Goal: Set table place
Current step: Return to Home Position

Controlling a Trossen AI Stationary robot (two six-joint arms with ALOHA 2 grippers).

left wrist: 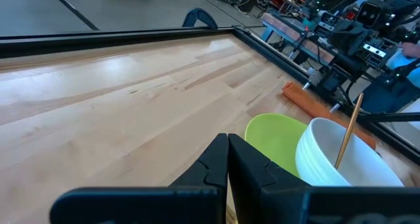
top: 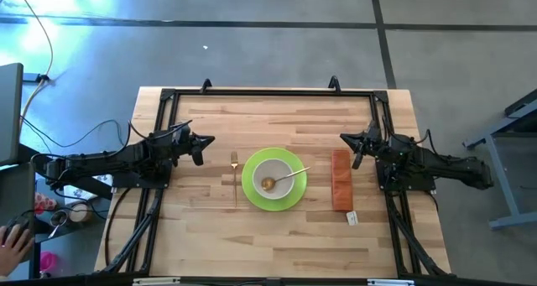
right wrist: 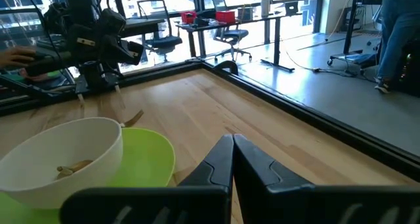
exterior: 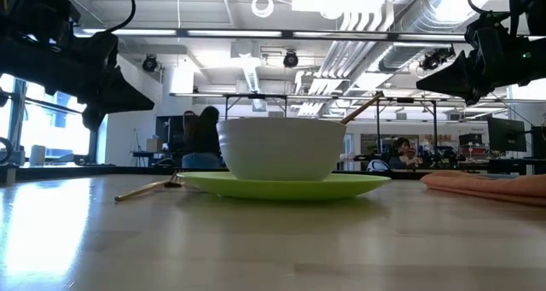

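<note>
Table place [top: 273, 179] on bench [top: 201, 227]: bowl [top: 281, 167] on plate [top: 252, 195], spoon [top: 289, 176] in bowl, fork [top: 234, 173] beside plate. Left gripper [top: 208, 141], right gripper [top: 344, 137] at opposite sides, fingers closed, empty.

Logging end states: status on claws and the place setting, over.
Left claw, right claw shut, empty, wide of plate. Bowl on plate, spoon in bowl, fork beside plate, left-arm side. Nothing in the way.

Table place [top: 250, 185] laid mid wood table [top: 201, 236].
White bowl [top: 267, 170] is stacked on lime-green plate [top: 294, 198]; gold spoon [top: 289, 176] inside, gold fork [top: 234, 175] alongside.
</note>
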